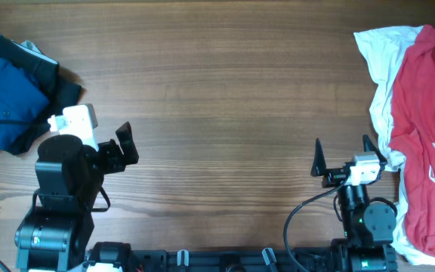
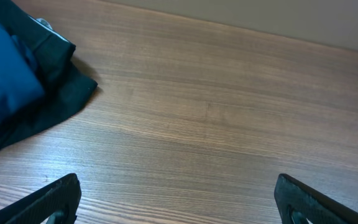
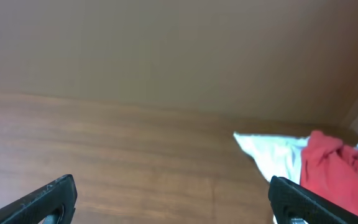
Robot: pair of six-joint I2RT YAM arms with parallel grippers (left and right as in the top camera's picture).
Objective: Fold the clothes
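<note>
A folded dark blue shirt (image 1: 4, 100) lies at the table's far left on a black garment (image 1: 65, 92); both show in the left wrist view, blue (image 2: 5, 81) over black (image 2: 61, 93). A red shirt with white print (image 1: 429, 136) lies on a white garment (image 1: 380, 53) at the right edge; they also show in the right wrist view, red (image 3: 334, 174) and white (image 3: 272, 152). My left gripper (image 1: 119, 147) is open and empty, right of the blue pile. My right gripper (image 1: 344, 155) is open and empty, just left of the red shirt.
The wooden table (image 1: 225, 91) stretches between the two piles. Both arm bases stand at the front edge, left (image 1: 51, 227) and right (image 1: 365, 227). A wall rises behind the table in the right wrist view.
</note>
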